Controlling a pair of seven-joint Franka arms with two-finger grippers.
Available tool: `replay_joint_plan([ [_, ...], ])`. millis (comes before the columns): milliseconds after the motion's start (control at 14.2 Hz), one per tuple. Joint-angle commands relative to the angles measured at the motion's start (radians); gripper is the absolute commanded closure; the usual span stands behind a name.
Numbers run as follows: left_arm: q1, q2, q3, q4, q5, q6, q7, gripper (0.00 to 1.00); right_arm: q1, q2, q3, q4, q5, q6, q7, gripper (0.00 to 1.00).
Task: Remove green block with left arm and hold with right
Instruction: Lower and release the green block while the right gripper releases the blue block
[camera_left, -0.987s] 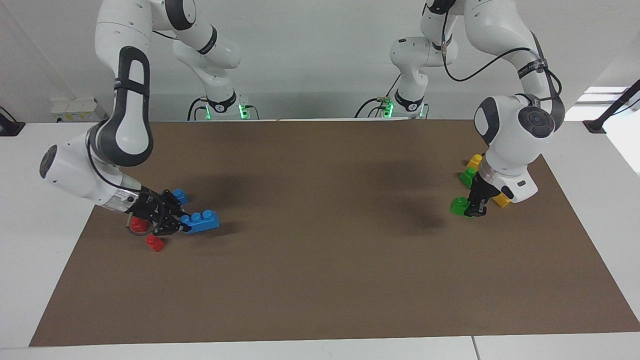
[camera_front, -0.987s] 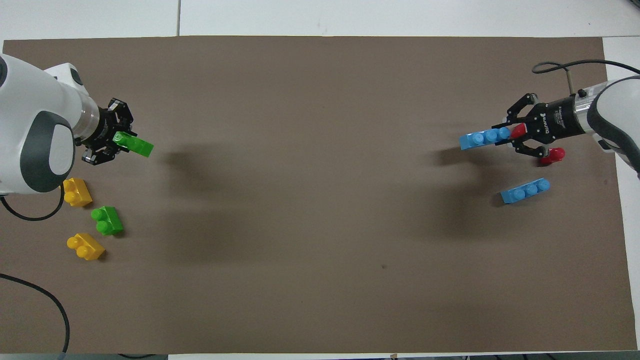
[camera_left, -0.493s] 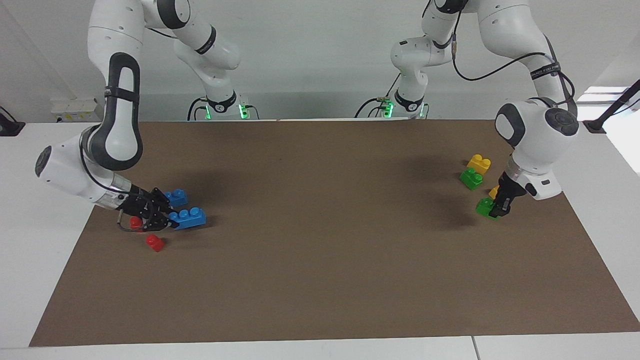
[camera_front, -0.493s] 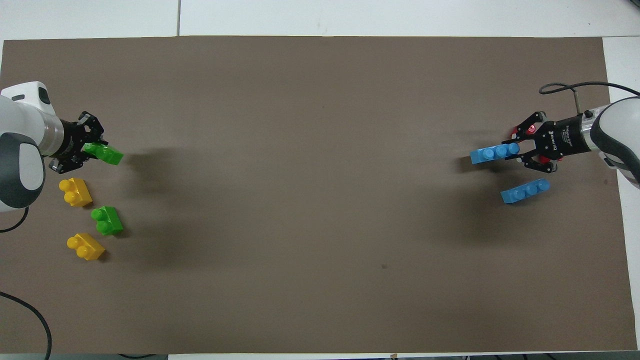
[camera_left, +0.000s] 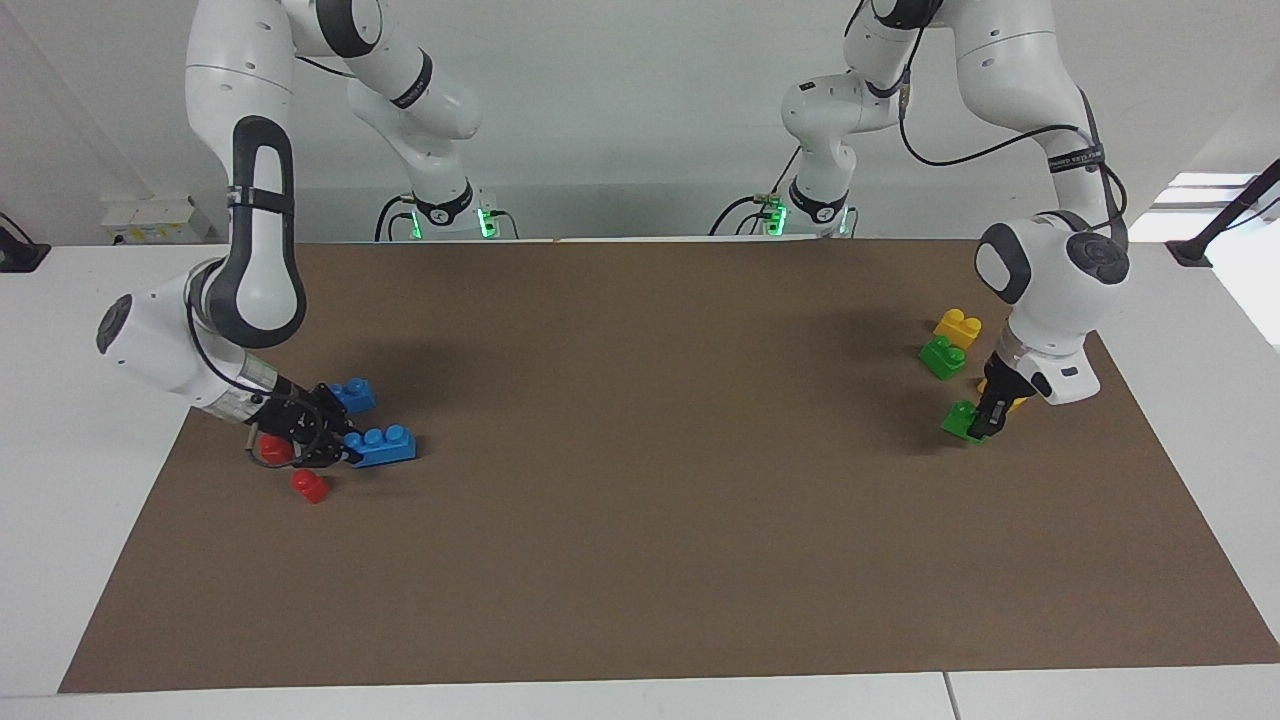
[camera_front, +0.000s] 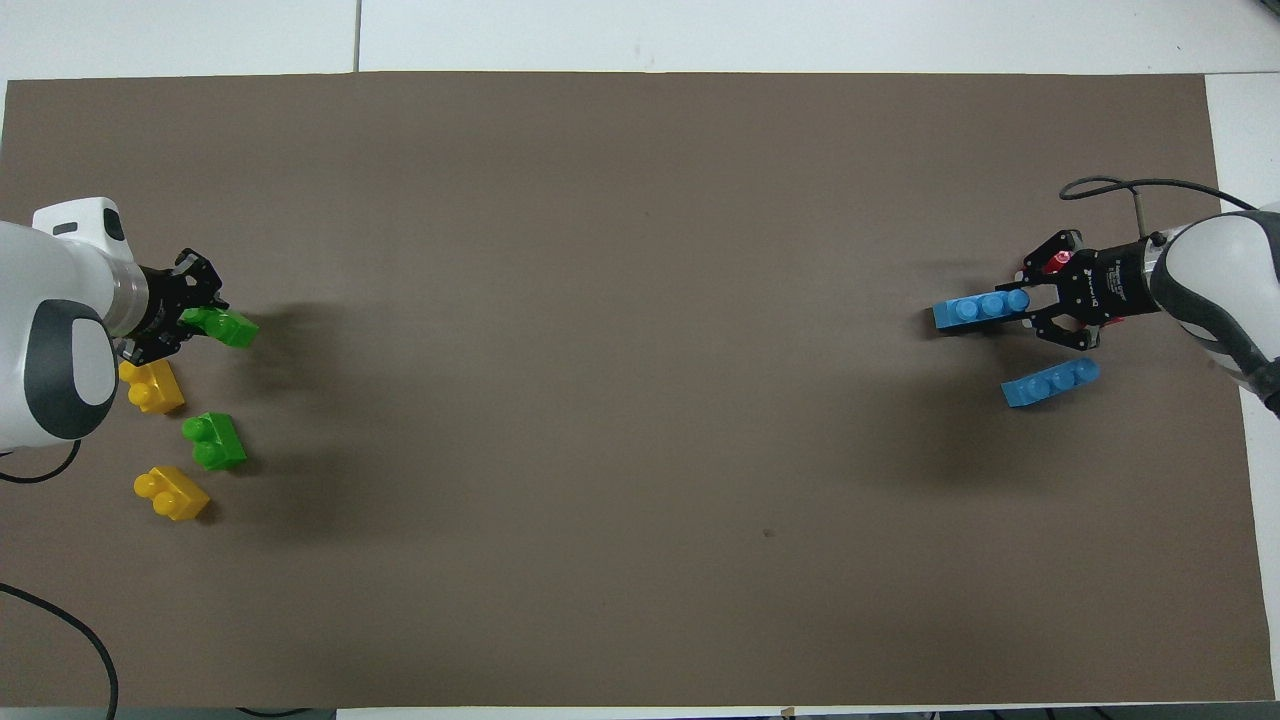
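Note:
My left gripper (camera_left: 978, 428) is shut on a green block (camera_left: 958, 419), held tilted and low over the mat at the left arm's end; it also shows in the overhead view (camera_front: 232, 328), with the gripper (camera_front: 205, 322) beside a yellow brick (camera_front: 150, 386). A second green block (camera_left: 941, 356) (camera_front: 214, 441) lies on the mat nearer to the robots. My right gripper (camera_left: 345, 452) (camera_front: 1025, 308) is shut on a long blue brick (camera_left: 388, 445) (camera_front: 975, 310), low over the mat at the right arm's end.
Another yellow brick (camera_left: 957, 326) (camera_front: 172, 492) lies beside the second green block. A second blue brick (camera_left: 352, 393) (camera_front: 1050, 382) and two small red pieces (camera_left: 311, 486) (camera_left: 275, 448) lie around my right gripper. The brown mat (camera_left: 640, 450) covers the table.
My left gripper carried the green block toward the left arm's end of the table and lower, beside the yellow brick. My right gripper drew back slightly with the blue brick.

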Motion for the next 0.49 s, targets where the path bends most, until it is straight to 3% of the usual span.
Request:
replay_joint_plan([
  [0, 0.013, 0.004, -0.007, -0.026, -0.011, 0.051, 0.023, 1.0, 0.007, -0.032, 0.002, -0.039, -0.013, 0.02, -0.015, 0.79],
  [70, 0.015, 0.007, -0.007, -0.038, -0.011, 0.071, 0.023, 1.0, 0.007, -0.032, 0.002, -0.038, -0.013, 0.02, -0.011, 0.35],
  [141, 0.015, 0.011, -0.007, -0.044, -0.011, 0.081, 0.021, 1.0, 0.009, -0.032, 0.002, -0.028, -0.013, 0.011, -0.005, 0.09],
  [211, 0.015, 0.013, -0.007, -0.049, -0.011, 0.082, 0.02, 1.0, 0.009, -0.038, 0.002, -0.022, -0.015, 0.001, 0.001, 0.0],
  [423, 0.022, 0.018, -0.007, -0.049, -0.011, 0.082, 0.017, 1.0, 0.02, -0.086, 0.002, -0.002, -0.015, -0.027, 0.004, 0.0],
])
